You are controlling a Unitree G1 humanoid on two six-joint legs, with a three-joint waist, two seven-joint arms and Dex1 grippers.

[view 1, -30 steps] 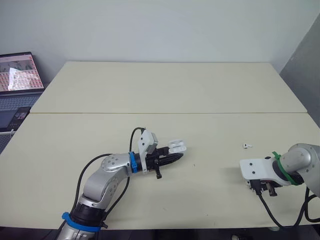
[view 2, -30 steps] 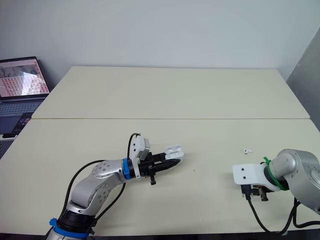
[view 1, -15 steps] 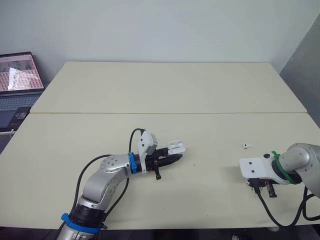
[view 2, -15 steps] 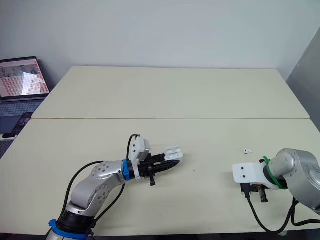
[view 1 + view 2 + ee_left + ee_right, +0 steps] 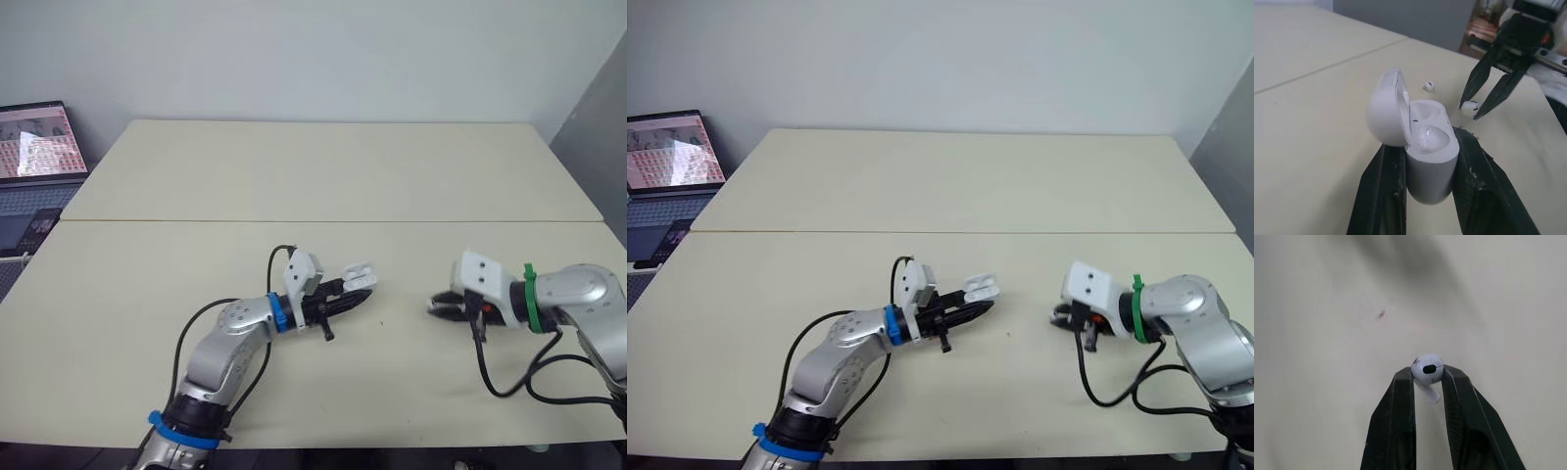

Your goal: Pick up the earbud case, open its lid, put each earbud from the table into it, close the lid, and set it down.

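My left gripper (image 5: 355, 297) is shut on the white earbud case (image 5: 1431, 164), holding it a little above the table's middle. The case's lid (image 5: 1387, 115) stands open, hinged back to one side. To its right, my right gripper (image 5: 437, 307) points toward the case and is shut on a white earbud (image 5: 1427, 368), pinched between the fingertips (image 5: 1403, 382). In the left wrist view that gripper (image 5: 1475, 110) hangs just beyond the case, a short gap away. A second earbud (image 5: 1428, 86) lies on the table behind them.
An open laptop (image 5: 39, 147) stands off the table's far left corner. A seam (image 5: 323, 221) crosses the cream table (image 5: 323, 166) midway. Black cables trail from both wrists near the front edge. A grey panel (image 5: 598, 127) rises at the far right.
My right arm has swung in from the front right edge toward the centre and now points at the case with an earbud in its fingers. The left gripper with the case shifted slightly right.
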